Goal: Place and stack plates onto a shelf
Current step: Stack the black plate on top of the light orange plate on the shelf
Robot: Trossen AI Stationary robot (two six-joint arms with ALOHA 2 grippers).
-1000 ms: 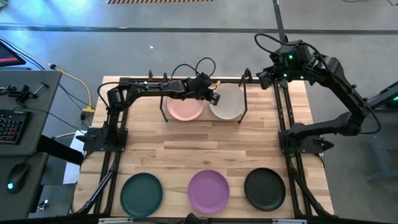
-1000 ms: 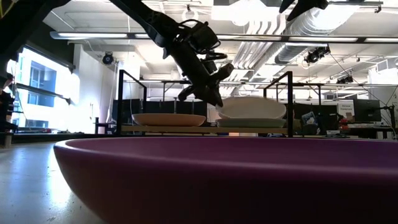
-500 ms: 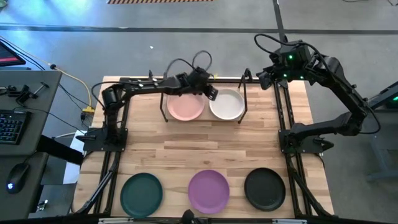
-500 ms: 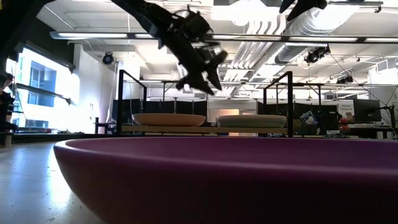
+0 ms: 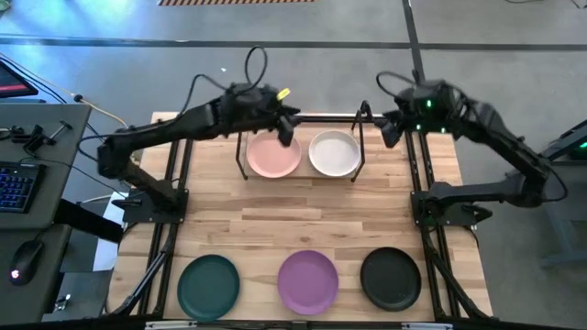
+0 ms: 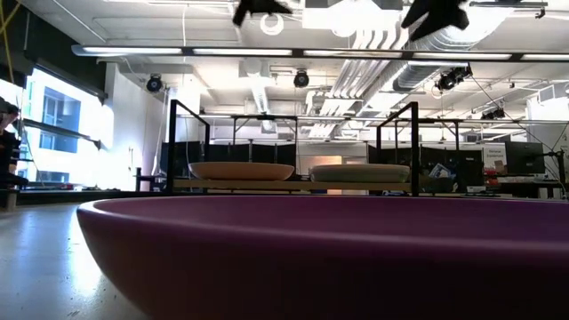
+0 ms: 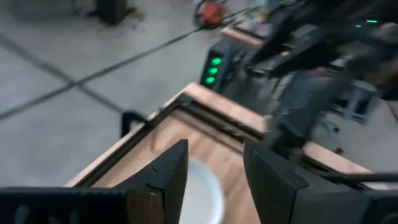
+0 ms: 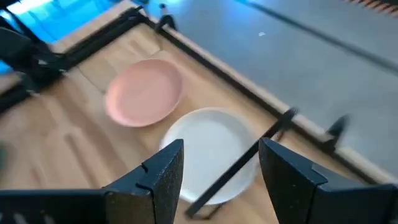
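On the shelf (image 5: pixel 304 175) at the table's far side, a pink plate (image 5: pixel 273 157) lies left and a white plate (image 5: pixel 335 154) right, each flat on its base. In the low view the pink plate (image 6: pixel 242 170) and the right-hand plate (image 6: pixel 360 172) sit level on the shelf board (image 6: pixel 293 186). My left gripper (image 5: pixel 286 128) hangs open, high above the pink plate's far rim; its fingers (image 7: pixel 168 171) stand apart with nothing between them. My right gripper (image 5: pixel 389 126) hovers open above the shelf's right end, holding nothing (image 8: pixel 221 144).
Three plates rest along the table's near edge: dark teal (image 5: pixel 209 284), purple (image 5: pixel 308 281) and black (image 5: pixel 391 278). The purple plate (image 6: pixel 320 258) fills the low view's foreground. Bare wooden tabletop (image 5: pixel 303 215) lies between them and the shelf. Black arm frames (image 5: pixel 170 202) flank the table.
My left gripper has opened and let go of the white plate's rim. The plate, tilted before, has dropped level onto the shelf's right side. The gripper then rose and drew back toward the table's far left, over the pink plate's far rim. My right gripper has come down slightly.
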